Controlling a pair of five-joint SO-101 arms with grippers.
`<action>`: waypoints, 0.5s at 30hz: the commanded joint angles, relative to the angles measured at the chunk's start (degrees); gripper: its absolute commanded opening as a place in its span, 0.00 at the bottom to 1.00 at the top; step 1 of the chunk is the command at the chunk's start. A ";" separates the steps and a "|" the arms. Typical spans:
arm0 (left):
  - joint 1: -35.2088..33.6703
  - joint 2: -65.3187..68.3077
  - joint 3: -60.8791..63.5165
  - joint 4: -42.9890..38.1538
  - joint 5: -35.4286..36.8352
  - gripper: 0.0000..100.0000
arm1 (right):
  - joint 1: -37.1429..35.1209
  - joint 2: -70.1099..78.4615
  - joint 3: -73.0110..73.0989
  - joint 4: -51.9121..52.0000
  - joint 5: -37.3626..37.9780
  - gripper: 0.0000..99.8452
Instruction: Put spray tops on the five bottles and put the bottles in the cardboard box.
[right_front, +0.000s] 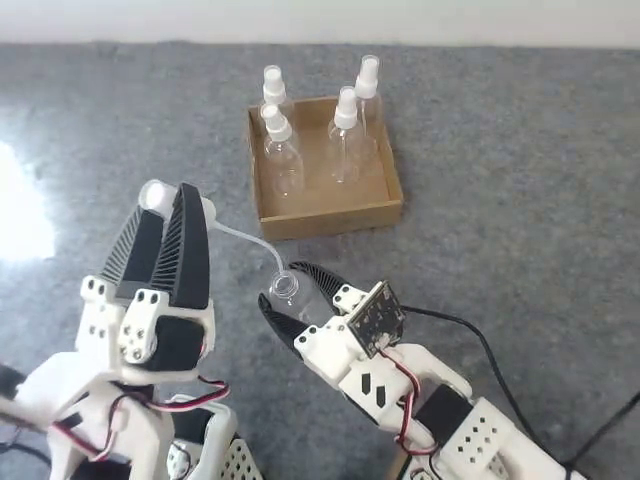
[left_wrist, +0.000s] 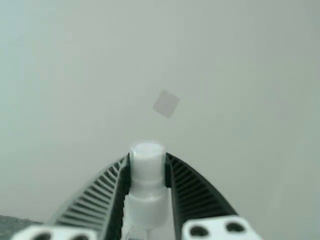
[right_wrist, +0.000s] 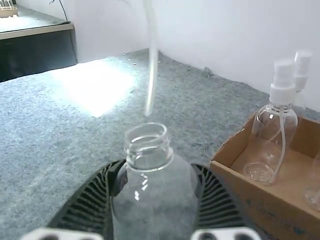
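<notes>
Currently the left gripper (left_wrist: 147, 160) clamps a spray top (left_wrist: 147, 177) while the right gripper (right_wrist: 159, 172) grips an uncapped bottle (right_wrist: 150, 200).

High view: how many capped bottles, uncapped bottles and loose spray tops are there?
Capped bottles, in the cardboard box: 4
Uncapped bottle, in the right gripper: 1
Loose spray top, in the left gripper: 1
Total: 6

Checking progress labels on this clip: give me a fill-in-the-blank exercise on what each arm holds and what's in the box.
1. The cardboard box holds ___ capped bottles.
2. The left gripper has its jaws shut on a ___.
3. The right gripper holds a bottle with ___ top on it.
Missing words: four; spray top; no.
</notes>
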 joint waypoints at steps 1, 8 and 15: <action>0.18 -0.35 1.89 -1.32 -0.53 0.04 | -0.75 -1.54 -1.14 -1.36 1.05 0.04; 0.62 -0.44 5.67 0.35 -2.90 0.04 | -0.66 -1.54 -1.41 -1.36 1.05 0.04; 0.62 -0.44 6.11 5.27 -4.48 0.04 | -0.57 -1.54 -1.32 -1.36 1.05 0.04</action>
